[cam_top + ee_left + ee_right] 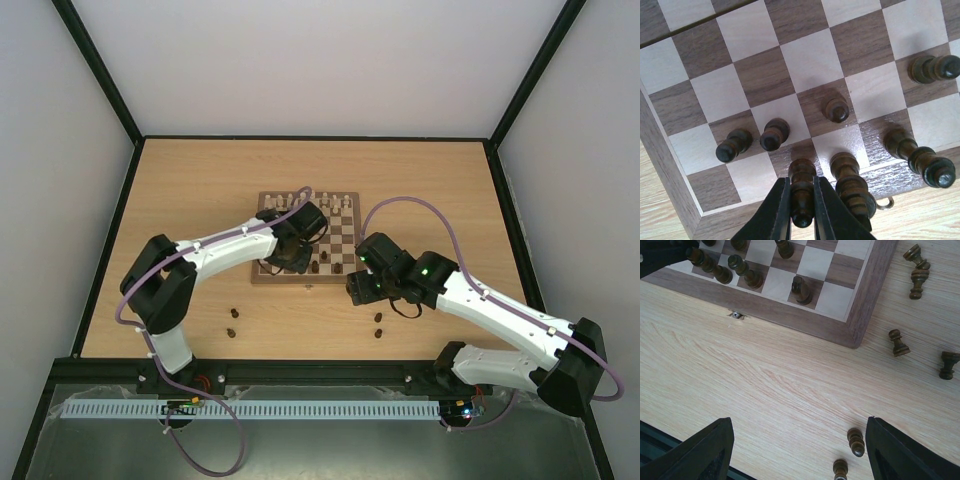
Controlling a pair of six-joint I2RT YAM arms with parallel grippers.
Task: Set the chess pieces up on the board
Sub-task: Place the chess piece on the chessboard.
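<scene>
Pale wood-grain tabletop (200,180) fills a white-walled booth, and on it lies the square wooden chessboard (345,228) with light and dark brown squares and a mid-brown frame. Small cream-coloured chessmen (290,203) line its far edge. Over the near edge, the left gripper (801,187) pinches one slim dark brown wooden chessman (801,170) by its upper body. The foot points down over a dark square in the row closest to the frame, and the wrist view does not show whether it touches the wood. The main hazard sits just beside it — a taller dark turned piece (852,187) stands on the next square, almost against the black finger (832,215) on that side. When the jaws part, that finger would likely swing outward and nudge this neighbour, which could topple off the frame or knock into the pawn-like men (774,135) one row ahead. A release with the foot not seated flat would probably let the narrow chessman tip too, since its base looks small.

The right gripper (800,455) hangs above bare table near the board's corner, jaws spread wide and holding nothing. Under it, loose dark chessmen (856,441) rest on the wood, with a few more off to the side. Such small rounded pieces may skid or roll from a closing finger — and both arms crowd the same board edge, so a careless reach risks a collision
</scene>
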